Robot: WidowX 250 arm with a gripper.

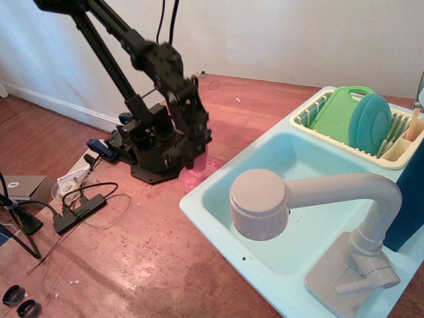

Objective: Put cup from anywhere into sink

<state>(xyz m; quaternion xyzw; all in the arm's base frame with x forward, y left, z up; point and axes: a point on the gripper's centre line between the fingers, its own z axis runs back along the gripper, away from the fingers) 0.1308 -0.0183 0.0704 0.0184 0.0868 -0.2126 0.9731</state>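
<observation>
Just left of the aqua sink [218,205], the black gripper [192,158] hangs low over the pink cup [197,171], which stands on a pink plate [211,169] on the wooden worktop [132,258]; its jaws are blurred, their spread unclear.

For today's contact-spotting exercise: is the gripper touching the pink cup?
Cannot tell. In the only view, the blurred gripper overlaps the pink cup beside the sink, but neither contact nor gap shows plainly.
</observation>
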